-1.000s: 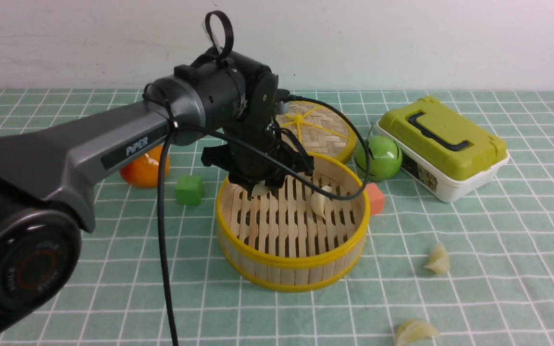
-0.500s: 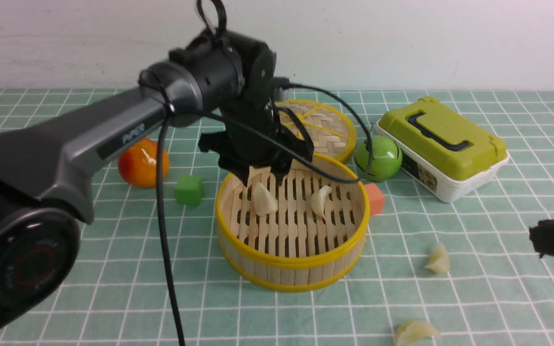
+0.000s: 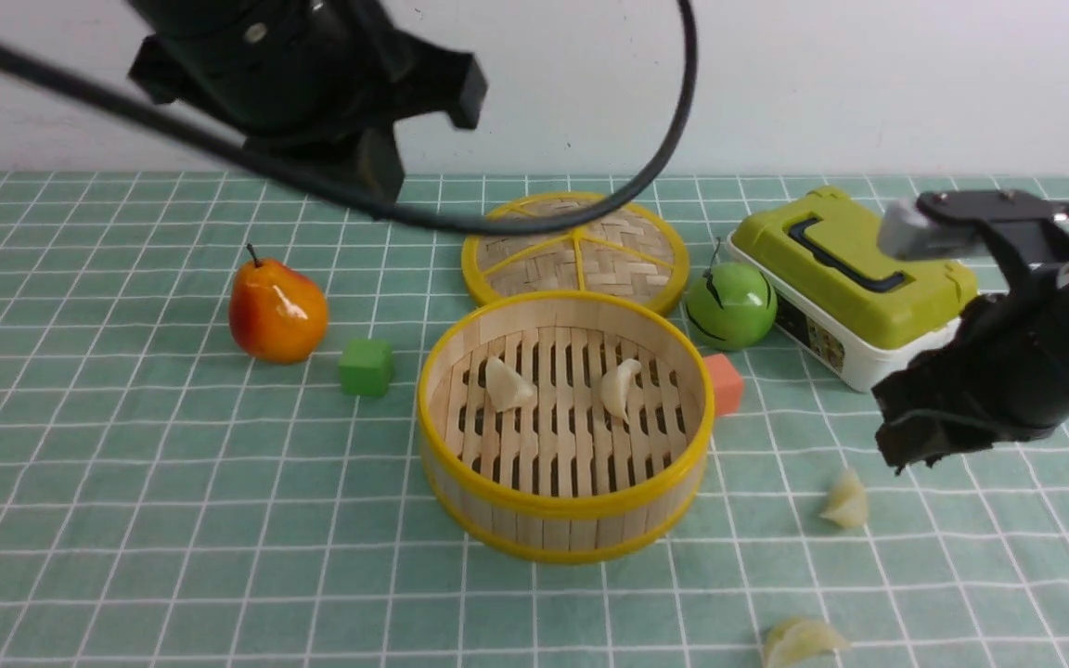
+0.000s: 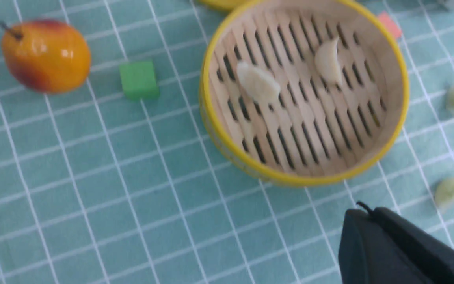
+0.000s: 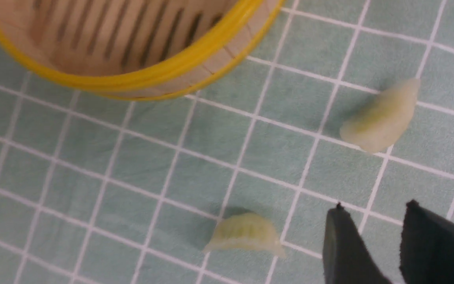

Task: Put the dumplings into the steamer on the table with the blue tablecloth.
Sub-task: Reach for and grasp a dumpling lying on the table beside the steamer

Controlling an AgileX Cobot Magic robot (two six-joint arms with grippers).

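Dumpling (image 3: 846,501): one, pale, probably light and slippery (glossy skin); best pinched across its plump middle. Right gripper (image 5: 373,205): parted, empty. Left gripper (image 4: 367,209): closed, empty.

Steamer (image 3: 567,506): round bamboo, yellow rims, upright on blue-green tbl (image 3: 173,520) w/ 2 pale dumplings (image 3: 508,385) inside; 2 yellowish on cloth.

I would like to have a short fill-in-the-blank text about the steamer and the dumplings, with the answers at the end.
The number of dumplings lying inside the steamer is ____. The small cube to the left of the steamer is ____ in colour. The jaws of the right end effector stand ____, with nothing between them. The carrying case has a handle that is ____ in colour.

Missing words: two; green; apart; black.
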